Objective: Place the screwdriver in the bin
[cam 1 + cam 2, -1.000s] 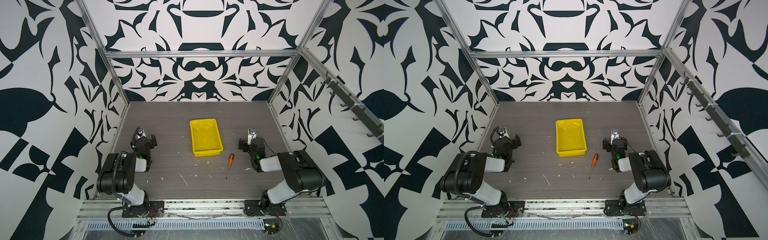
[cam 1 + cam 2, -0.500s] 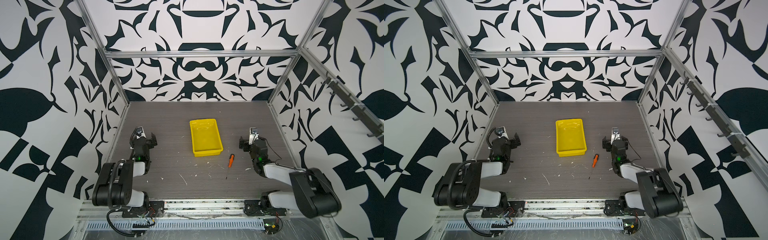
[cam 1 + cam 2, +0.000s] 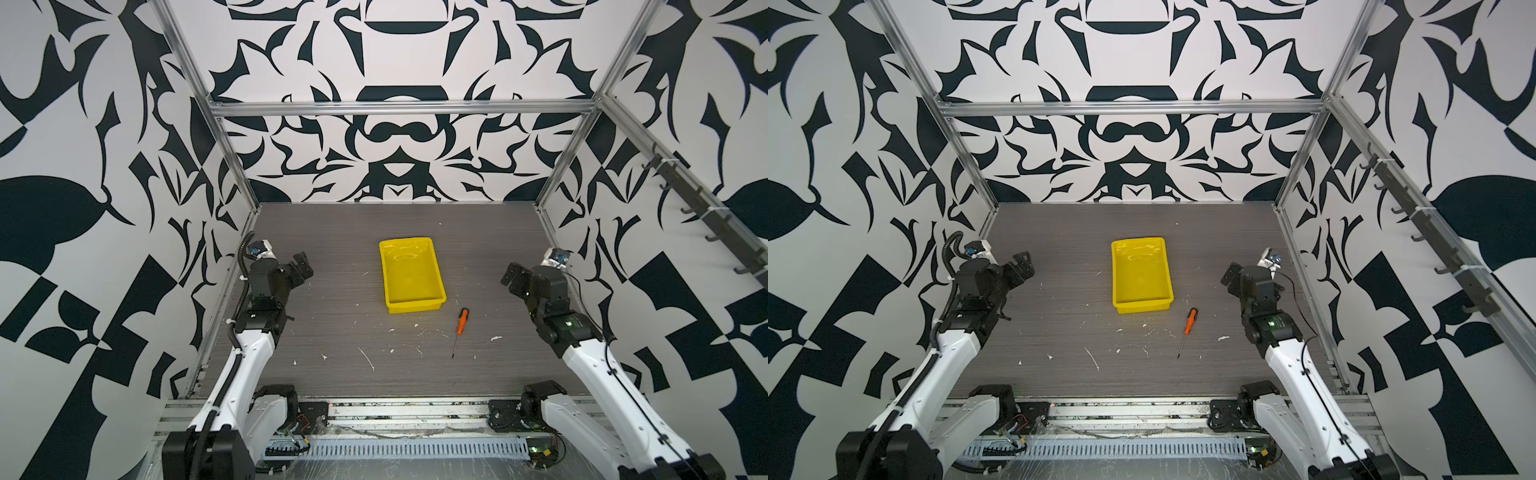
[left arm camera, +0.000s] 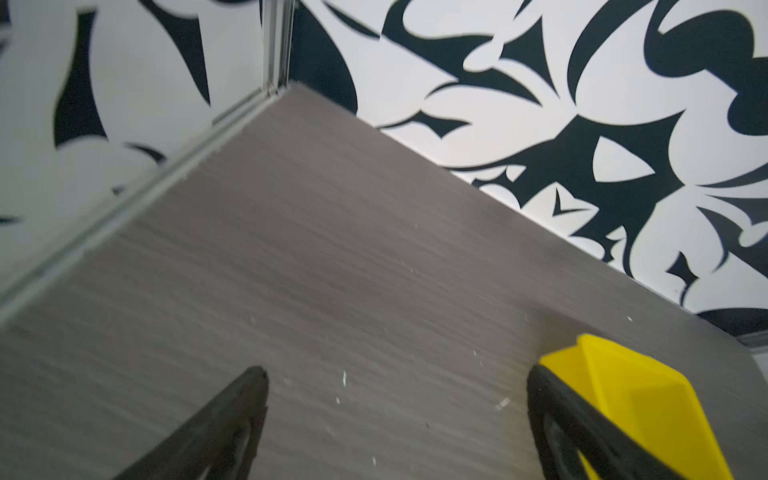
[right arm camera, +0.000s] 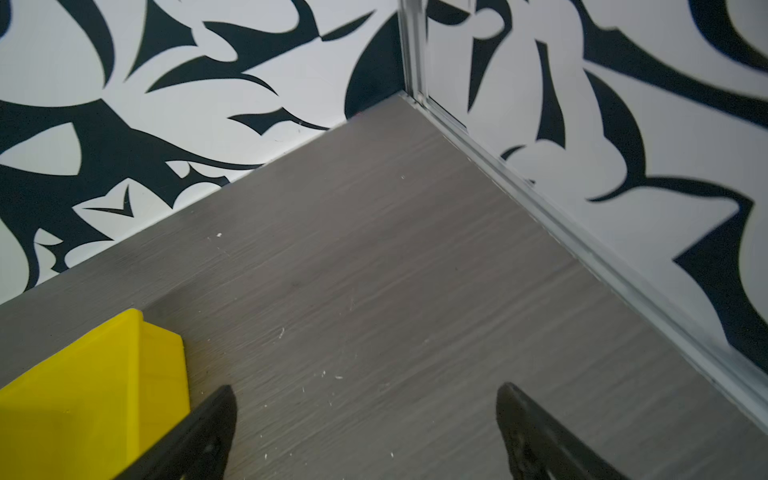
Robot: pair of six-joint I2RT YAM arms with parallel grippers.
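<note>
Jaws spread wide and holding nothing, the right gripper [image 5: 365,395] hangs over bare grey table [image 3: 332,332] at the enclosure's right side. The left gripper [image 4: 395,382] mirrors it on the left, equally open and empty. Each wrist view catches only a corner of the yellow bin [image 5: 158,361]. In both top views the screwdriver [image 3: 460,326] lies flat on the table just beside the bin's near right corner, apart from it. Its black-capped orange handle points toward the bin and its shaft toward the robot's base. The bin holds nothing. The right arm sits nearer and looks the likelier to reach in — open jaws suit a pinch across the handle.
</note>
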